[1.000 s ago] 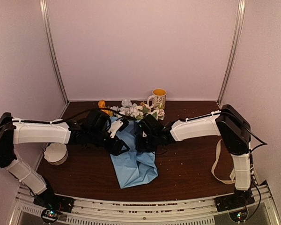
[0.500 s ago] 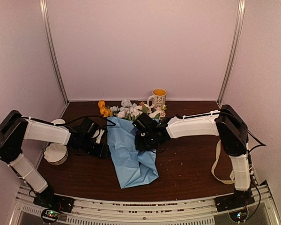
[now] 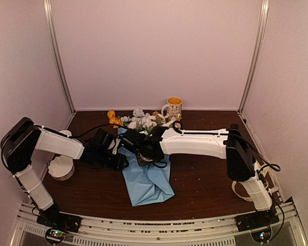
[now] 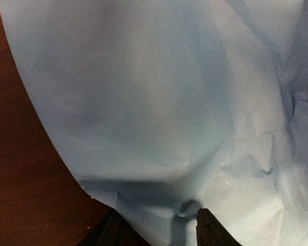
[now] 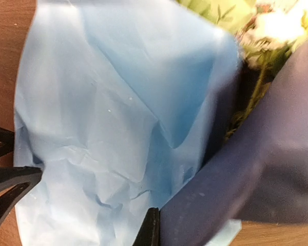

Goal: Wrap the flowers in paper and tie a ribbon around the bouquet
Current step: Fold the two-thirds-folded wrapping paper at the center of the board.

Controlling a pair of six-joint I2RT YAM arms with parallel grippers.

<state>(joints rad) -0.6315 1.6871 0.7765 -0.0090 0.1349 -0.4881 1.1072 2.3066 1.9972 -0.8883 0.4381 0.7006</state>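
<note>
- Top view: the paper (image 3: 149, 182) lies crumpled in the middle of the brown table (image 3: 205, 179). It runs down to the lower middle of the frame.
- The flowers (image 3: 142, 122) lie at the paper's top end, in the upper middle. A yellow mug (image 3: 173, 107) stands just behind them.
- My left gripper (image 3: 121, 161) is at the paper's left edge. My right gripper (image 3: 143, 154) is stretched far across and sits on the paper, close to the left one.
- A white round thing (image 3: 61, 168) sits at the left side of the table.
- Left wrist view: blue paper fills almost the whole frame. My two black fingers (image 4: 210, 231) at the bottom stand apart. The paper's edge dips between them, but they are not squeezing it.
- Right wrist view: my right fingers (image 5: 151, 230) are pinched tight on a fold of the paper. The fold rises dark and blurry in the lower right.
- Flower heads and green stems peek out in the upper right.
- The left gripper's black fingers show at the left edge.
</note>
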